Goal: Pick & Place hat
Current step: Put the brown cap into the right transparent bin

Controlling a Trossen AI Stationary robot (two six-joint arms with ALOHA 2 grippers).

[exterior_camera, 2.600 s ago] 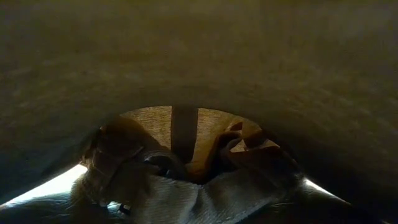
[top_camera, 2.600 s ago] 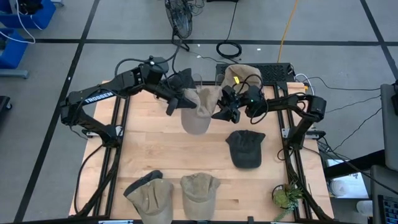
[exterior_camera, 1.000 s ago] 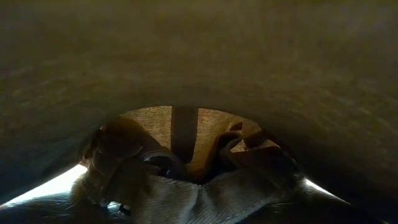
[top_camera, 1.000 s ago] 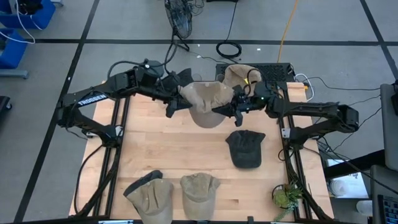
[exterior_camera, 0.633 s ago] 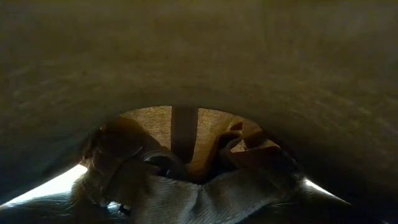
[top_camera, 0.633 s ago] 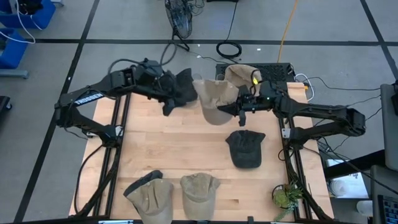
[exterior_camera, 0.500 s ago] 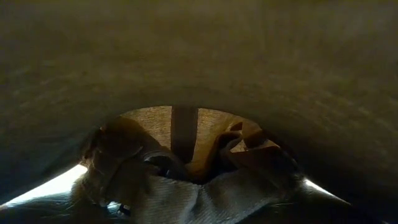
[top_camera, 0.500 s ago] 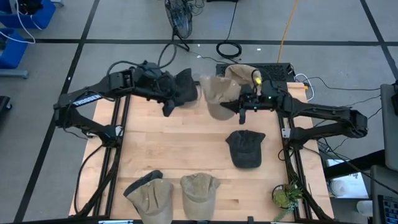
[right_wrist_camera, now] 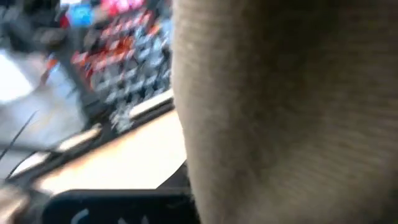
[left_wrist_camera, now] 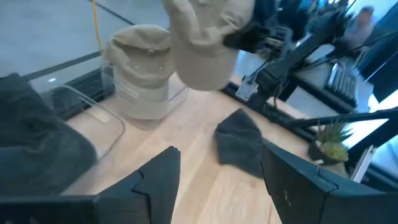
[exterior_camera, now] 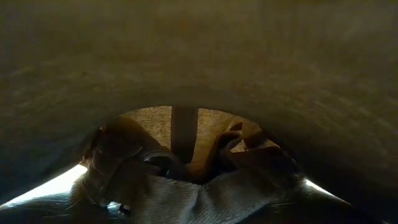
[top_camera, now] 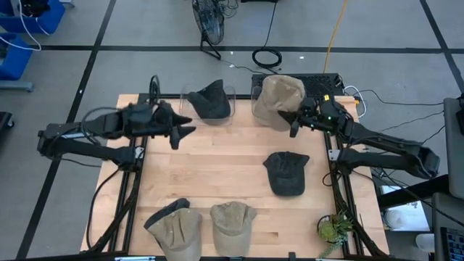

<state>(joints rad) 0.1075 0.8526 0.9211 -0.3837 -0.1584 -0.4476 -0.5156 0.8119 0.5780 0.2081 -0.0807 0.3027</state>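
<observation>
The right end effector (top_camera: 293, 123), apparently clamped on the tan hat (top_camera: 281, 93) above the stack at the desk's (top_camera: 217, 174) far right, should lower squarely before releasing, while the left end effector (top_camera: 181, 129), fingers spread, waits clear.

Small potted plant (top_camera: 333, 228) (table's near right corner); coiled cable (top_camera: 267, 56)

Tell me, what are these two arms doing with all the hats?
The right end effector is holding a tan hat over the stack of tan hats at the back right of the wooden table. The left end effector, open and empty, sits at the left side. A dark hat rests at the back, another dark hat lies mid-table, and two tan hats lie near the front edge.
</observation>
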